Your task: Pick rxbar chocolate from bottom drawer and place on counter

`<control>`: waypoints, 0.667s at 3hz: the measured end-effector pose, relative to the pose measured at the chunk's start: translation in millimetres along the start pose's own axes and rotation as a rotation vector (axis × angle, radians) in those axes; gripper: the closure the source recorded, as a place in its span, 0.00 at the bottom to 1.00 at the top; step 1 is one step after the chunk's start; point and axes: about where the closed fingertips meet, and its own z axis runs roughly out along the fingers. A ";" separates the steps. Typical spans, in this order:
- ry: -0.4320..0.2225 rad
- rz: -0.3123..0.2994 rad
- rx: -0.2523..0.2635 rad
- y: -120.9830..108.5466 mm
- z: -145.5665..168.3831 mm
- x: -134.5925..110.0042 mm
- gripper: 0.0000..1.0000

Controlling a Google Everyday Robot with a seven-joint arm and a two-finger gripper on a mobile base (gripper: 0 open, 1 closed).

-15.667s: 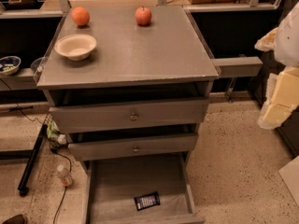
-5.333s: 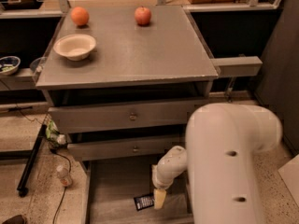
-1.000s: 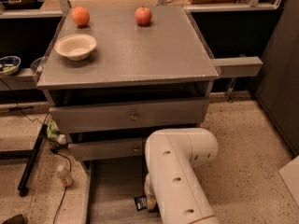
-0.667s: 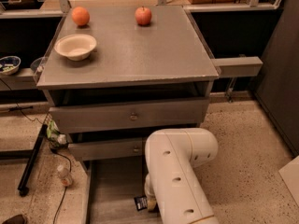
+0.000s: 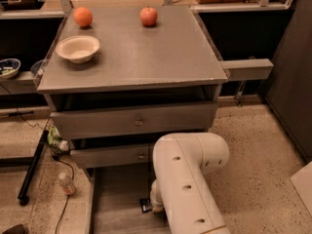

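The rxbar chocolate [image 5: 145, 205], a small dark wrapper, lies on the floor of the open bottom drawer [image 5: 114, 199]; only its left end shows. My white arm [image 5: 187, 179] reaches down into the drawer from the right. My gripper [image 5: 155, 206] is at the bar's right end, mostly hidden behind the arm, so I cannot tell whether it touches the bar. The grey counter [image 5: 146, 52] is the cabinet's top, above the drawers.
On the counter are an orange [image 5: 83, 16], an apple [image 5: 148, 16] and a pale bowl [image 5: 78, 48]. Two shallower drawers [image 5: 136, 122] overhang the bottom one. A side shelf [image 5: 246, 68] juts out right. A small bottle [image 5: 66, 183] and cables lie on the floor left.
Since the earliest frames the arm has come down into the bottom drawer beside the bar. Over the last second the bar has shifted slightly toward the back of the drawer.
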 end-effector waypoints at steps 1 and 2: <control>-0.005 0.001 -0.003 1.2 -0.3 -0.3 1.00; -0.011 0.001 -0.012 2.8 -0.6 -1.2 1.00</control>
